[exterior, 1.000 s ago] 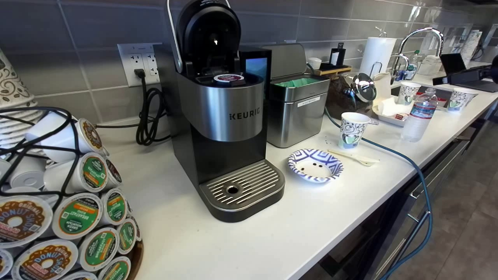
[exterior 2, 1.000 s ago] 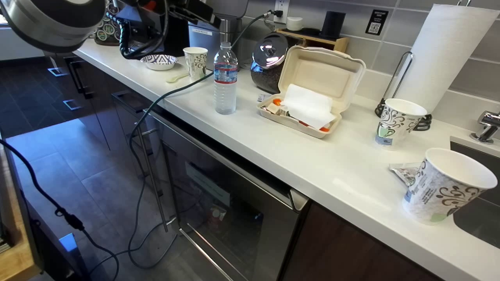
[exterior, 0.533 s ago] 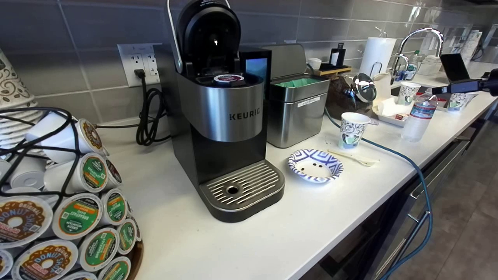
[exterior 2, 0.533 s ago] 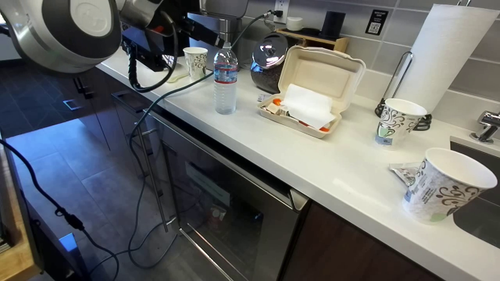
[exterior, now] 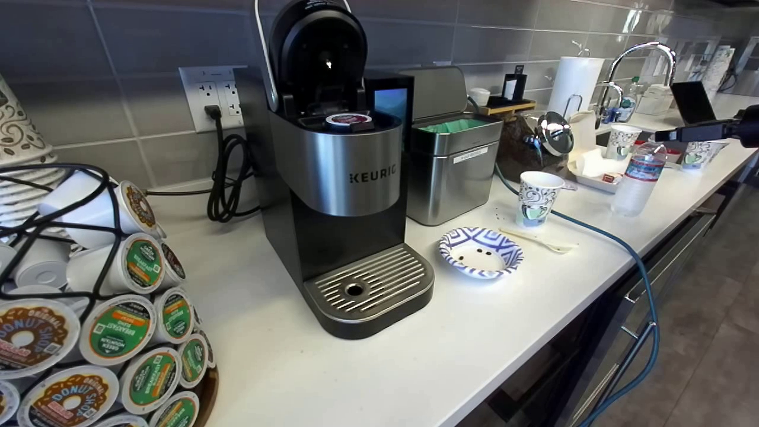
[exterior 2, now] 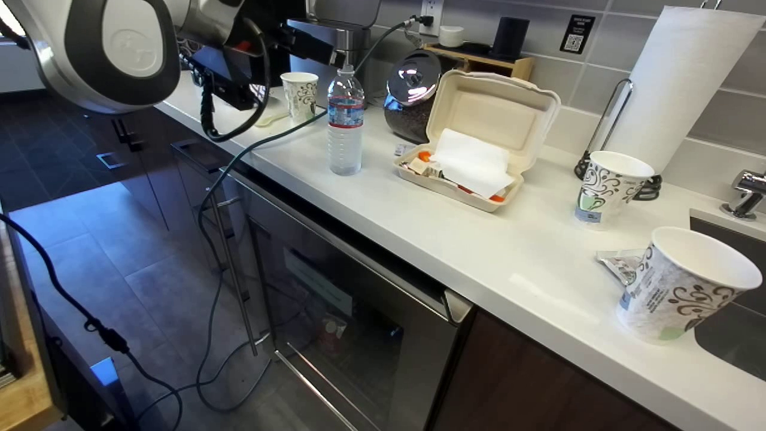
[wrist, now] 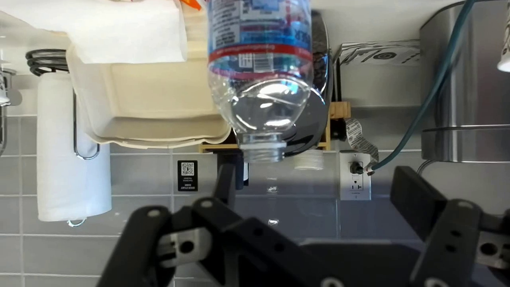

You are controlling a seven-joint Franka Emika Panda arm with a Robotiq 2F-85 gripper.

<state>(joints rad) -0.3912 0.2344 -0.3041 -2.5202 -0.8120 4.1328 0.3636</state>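
Note:
My gripper (wrist: 314, 187) is open and empty, its two black fingers wide apart in the wrist view, which stands upside down. A clear plastic water bottle (wrist: 261, 59) with a blue and red label stands upright and uncapped on the white counter (exterior 2: 383, 197). Its neck lies just beyond the gap, nearer my right finger, and looks untouched. In an exterior view a fingertip (exterior 2: 336, 58) is close by the mouth of the bottle (exterior 2: 345, 129). In an exterior view only one finger (exterior: 691, 133) clearly shows, by the top of the bottle (exterior: 637, 181).
An open takeout box (exterior 2: 491, 114), a bean jar (exterior 2: 413, 90) and a paper cup (exterior 2: 299, 96) stand near the bottle. A blue-green cable (exterior 2: 263, 143) crosses the counter. A coffee maker (exterior: 338, 166), patterned bowl (exterior: 453, 243) and metal bin (exterior: 450, 184) stand further along.
The arm has come closer to the bottle and lower, bringing the fingertip to its mouth; over the last half second it shifted only slightly. The bottle has not moved.

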